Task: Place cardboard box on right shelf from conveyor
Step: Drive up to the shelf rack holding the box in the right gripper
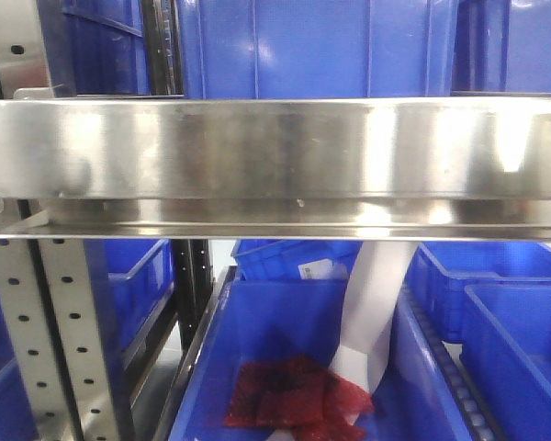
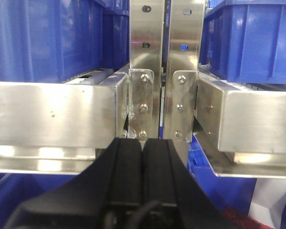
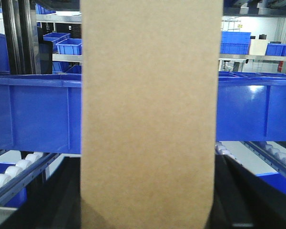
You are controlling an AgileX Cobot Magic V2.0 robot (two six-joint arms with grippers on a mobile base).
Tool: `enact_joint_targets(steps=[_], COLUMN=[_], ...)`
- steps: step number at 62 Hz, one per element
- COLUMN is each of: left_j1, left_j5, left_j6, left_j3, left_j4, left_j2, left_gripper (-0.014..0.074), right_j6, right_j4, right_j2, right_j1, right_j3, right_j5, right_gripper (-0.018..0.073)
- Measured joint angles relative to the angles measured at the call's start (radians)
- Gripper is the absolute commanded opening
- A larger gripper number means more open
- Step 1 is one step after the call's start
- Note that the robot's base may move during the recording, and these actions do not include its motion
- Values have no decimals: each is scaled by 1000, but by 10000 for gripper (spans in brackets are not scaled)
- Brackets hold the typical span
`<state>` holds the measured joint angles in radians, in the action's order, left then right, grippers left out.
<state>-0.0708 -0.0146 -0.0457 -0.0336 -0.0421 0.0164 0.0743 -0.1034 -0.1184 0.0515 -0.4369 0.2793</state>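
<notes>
- Right wrist view: a plain tan flat cardboard box [image 3: 150, 109] is seen closest, upright, filling the middle of the view from top to bottom.
- The cardboard box is clamped in the right gripper [image 3: 148, 205]; dark fingers [image 3: 69, 200] are seen low down at both side edges, spread to the width of the box.
- The box is held in the air in front of a row of blue plastic bins [image 3: 33, 114] set over white roller tracks [image 3: 14, 174].
- Left wrist view: the black left gripper [image 2: 143, 143] is seen fully closed, pads together, with nothing held.
- Just beyond it, two perforated steel uprights [image 2: 145, 47] with bolted brackets are faced, with a steel rail to either side.
- Front view: the shiny stainless-steel right shelf [image 1: 275, 165] is shown by its broad reflective front rail, spanning the full width.
- Large blue crates [image 1: 303, 46] are seen above the rail.
- Below and behind the rail, an open blue tub [image 1: 275, 331] is seen with a red mesh bag [image 1: 294, 400] inside. A white object [image 1: 376, 303] is beside the bag; its kind cannot be told.
</notes>
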Motion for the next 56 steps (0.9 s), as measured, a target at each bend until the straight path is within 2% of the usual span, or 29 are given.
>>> enact_joint_targets(steps=[48, 56], left_j1=[0, 0], left_j5=[0, 0], left_j6=[0, 0], left_j3=[0, 0], left_j4=[0, 0], left_j2=[0, 0], left_gripper=[-116, -116], right_j6=[0, 0], right_j4=[0, 0], right_j2=[0, 0], right_j1=[0, 0], right_j3=[0, -11], right_j5=[-2, 5], right_gripper=[109, 41])
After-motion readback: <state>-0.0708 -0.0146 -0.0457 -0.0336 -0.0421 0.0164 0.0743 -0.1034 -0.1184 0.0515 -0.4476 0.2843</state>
